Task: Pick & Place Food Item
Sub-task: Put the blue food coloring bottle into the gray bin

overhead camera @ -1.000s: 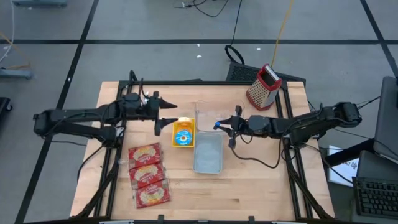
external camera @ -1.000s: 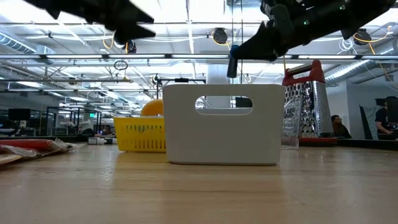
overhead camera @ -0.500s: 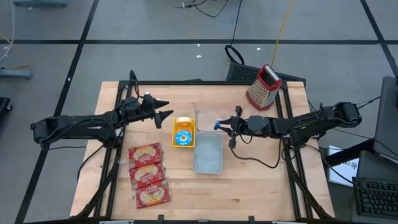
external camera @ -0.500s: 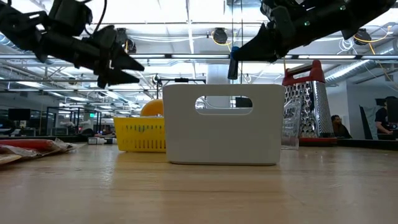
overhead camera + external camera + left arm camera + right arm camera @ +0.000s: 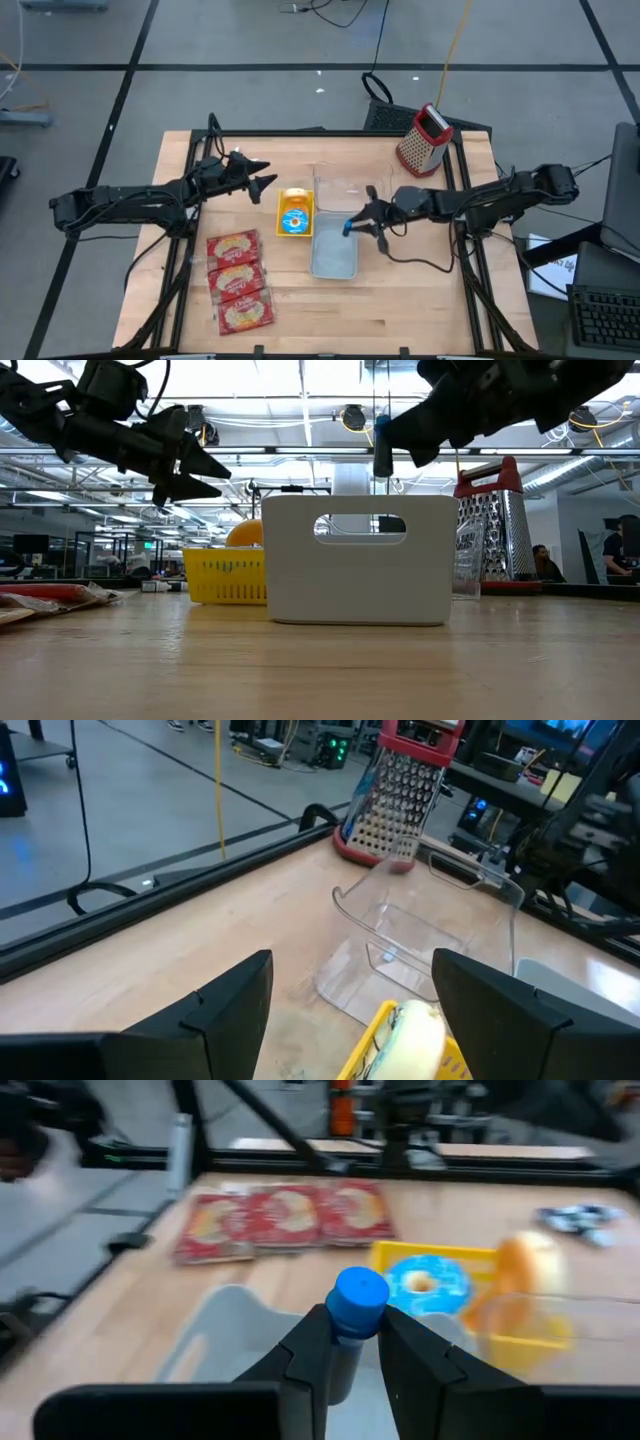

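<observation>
We see the right gripper (image 5: 358,224) clamped on a small blue-capped bottle (image 5: 353,1310), right over the white bin (image 5: 333,247) at frame center, so the drop is straight down, while the left gripper (image 5: 265,180), fingers spread empty, waits upper left.

I see a table (image 5: 400,300) of pale, matt wood with visible grain. Grater (image 5: 424,139): perforated shiny metal, red plastic trim. Bin (image 5: 358,560): matt grey-white plastic, smooth. Clear container (image 5: 425,945): glossy transparent plastic. Yellow basket (image 5: 294,213): moulded plastic. Snack packets (image 5: 238,280): crinkled glossy wrap. Right claw (image 5: 347,1350) fingers look matt black plastic; the cap between them smooth blue plastic.
</observation>
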Controlling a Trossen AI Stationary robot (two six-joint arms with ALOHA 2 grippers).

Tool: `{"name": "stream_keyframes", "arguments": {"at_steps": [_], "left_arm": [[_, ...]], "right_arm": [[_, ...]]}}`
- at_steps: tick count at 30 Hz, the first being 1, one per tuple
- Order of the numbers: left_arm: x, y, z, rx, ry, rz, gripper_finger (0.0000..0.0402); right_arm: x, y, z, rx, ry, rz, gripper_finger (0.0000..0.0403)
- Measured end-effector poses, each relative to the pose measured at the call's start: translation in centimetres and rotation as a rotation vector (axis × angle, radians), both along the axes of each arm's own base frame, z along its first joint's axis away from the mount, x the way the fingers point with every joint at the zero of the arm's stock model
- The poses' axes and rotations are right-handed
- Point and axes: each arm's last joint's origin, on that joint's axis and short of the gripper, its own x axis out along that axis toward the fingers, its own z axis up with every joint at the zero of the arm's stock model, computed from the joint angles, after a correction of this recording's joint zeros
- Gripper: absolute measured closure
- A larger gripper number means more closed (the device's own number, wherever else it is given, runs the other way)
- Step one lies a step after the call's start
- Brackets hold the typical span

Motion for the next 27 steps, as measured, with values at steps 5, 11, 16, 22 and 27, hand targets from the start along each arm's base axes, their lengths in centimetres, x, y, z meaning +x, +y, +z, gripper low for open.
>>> {"name": "stream_keyframes", "arguments": {"at_steps": [5,11,16,22,27], "left_arm": [[0.0,0.0,0.0,-0.027,-0.012,0.005,0.0128],[0.0,0.0,0.0,-0.049,-0.022,0.007,0.0128],[0.1,-0.2,0.0,-0.047,-0.017,-0.003,0.0128],[0.1,-0.2,0.0,-0.037,-0.013,-0.005,0.0128],[0.1,-0.2,0.0,-0.037,-0.013,-0.005,0.0128]], "right_arm": [[1.4,0.6,-1.7,0.016,0.005,0.073,0.0338],[2.4,0.7,-2.3,-0.026,-0.008,0.088,0.034],[2.3,0.7,-1.9,-0.026,-0.018,0.094,0.0339],[2.1,0.8,-1.6,0.002,-0.024,0.128,0.0339],[2.1,0.8,-1.8,0.01,-0.002,0.131,0.034]]}}
